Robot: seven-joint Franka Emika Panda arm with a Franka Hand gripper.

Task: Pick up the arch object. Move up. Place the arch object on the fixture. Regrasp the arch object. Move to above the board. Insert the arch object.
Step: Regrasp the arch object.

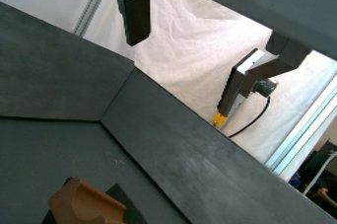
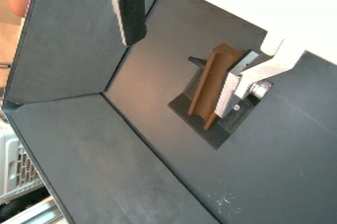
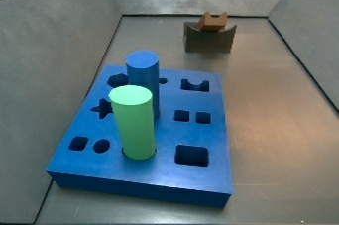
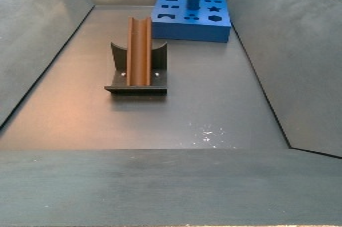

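Note:
The arch object (image 4: 139,49) is an orange-brown bar lying along the top of the dark fixture (image 4: 119,69), near the middle of the floor. In a side view the arch object (image 3: 212,18) shows end-on on the fixture (image 3: 199,39), behind the blue board (image 3: 199,135). My gripper (image 2: 182,70) is open and hangs above the arch object (image 2: 211,85), which lies just inside one finger (image 2: 237,88), apart from it. Nothing is between the pads. One corner of the arch object (image 1: 82,203) shows in a wrist view. Neither side view shows the gripper.
A tall green cylinder (image 3: 131,122) and a blue cylinder (image 3: 142,70) stand in the board's holes. Several cut-outs of other shapes are open. Grey sloping walls (image 4: 34,61) enclose the floor. The board (image 4: 191,23) lies at the far end in a side view.

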